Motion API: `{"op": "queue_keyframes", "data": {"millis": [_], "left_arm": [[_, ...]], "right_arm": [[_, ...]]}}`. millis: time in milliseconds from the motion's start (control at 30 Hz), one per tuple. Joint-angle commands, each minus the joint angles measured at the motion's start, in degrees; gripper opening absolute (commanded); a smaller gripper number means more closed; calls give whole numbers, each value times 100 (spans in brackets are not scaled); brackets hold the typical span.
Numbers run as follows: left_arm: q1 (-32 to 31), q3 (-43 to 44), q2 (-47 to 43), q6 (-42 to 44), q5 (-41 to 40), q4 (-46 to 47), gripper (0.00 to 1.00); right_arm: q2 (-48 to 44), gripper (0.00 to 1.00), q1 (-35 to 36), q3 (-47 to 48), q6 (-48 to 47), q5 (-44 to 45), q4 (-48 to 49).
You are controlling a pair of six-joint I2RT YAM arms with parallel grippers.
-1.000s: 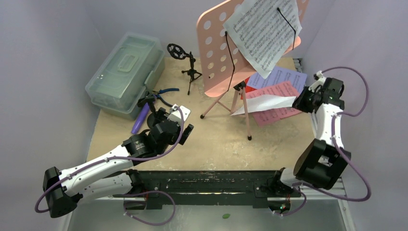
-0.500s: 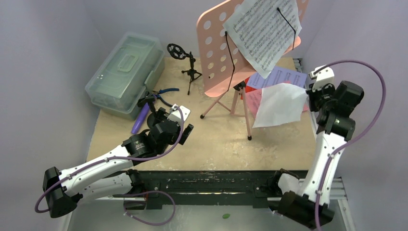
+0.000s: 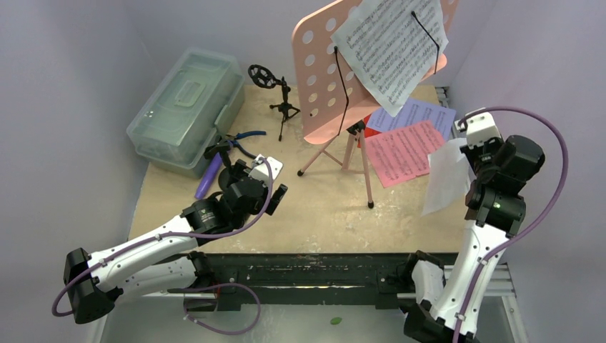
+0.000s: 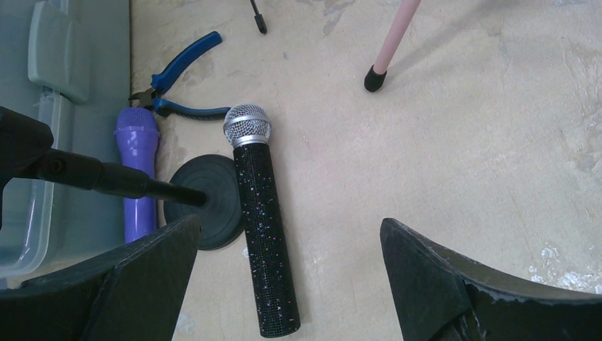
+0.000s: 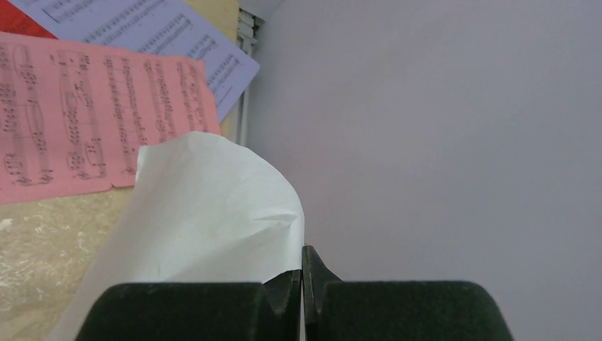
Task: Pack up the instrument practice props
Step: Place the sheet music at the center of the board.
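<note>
Jaws of the right gripper (image 5: 302, 275) pinch a thin, curled white page (image 5: 213, 213) that droops left from the tips. The left gripper (image 4: 287, 238), spread wide, straddles a cylindrical glitter-black microphone (image 4: 259, 199), its long axis running ahead and silver mesh head farthest.

Top view high, facing down on table (image 3: 321, 207); left wrist close above black-silver microphone (image 4: 264, 234); right wrist shares red page (image 5: 64, 121).

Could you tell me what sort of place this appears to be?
Probably a robot lab test booth, not a music room: plain walls enclose a small tabletop holding a pink music rack and black-silver microphone as props.
</note>
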Motion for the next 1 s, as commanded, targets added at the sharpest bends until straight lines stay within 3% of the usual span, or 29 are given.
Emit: {"op": "queue_keyframes", "data": {"millis": [0, 400, 700, 967], "left_arm": [[24, -33, -33, -9, 70, 126, 97], [38, -42, -1, -17, 50, 131, 97], [66, -49, 22, -8, 68, 143, 97], [77, -60, 38, 3, 70, 157, 97]], "right_arm": [[308, 0, -11, 88, -320, 340, 110], [2273, 0, 62, -519, 1745, -622, 1459], [3577, 0, 423, -190, 2789, -827, 2274], [4881, 0, 558, 550, 3306, -590, 2349]]}}
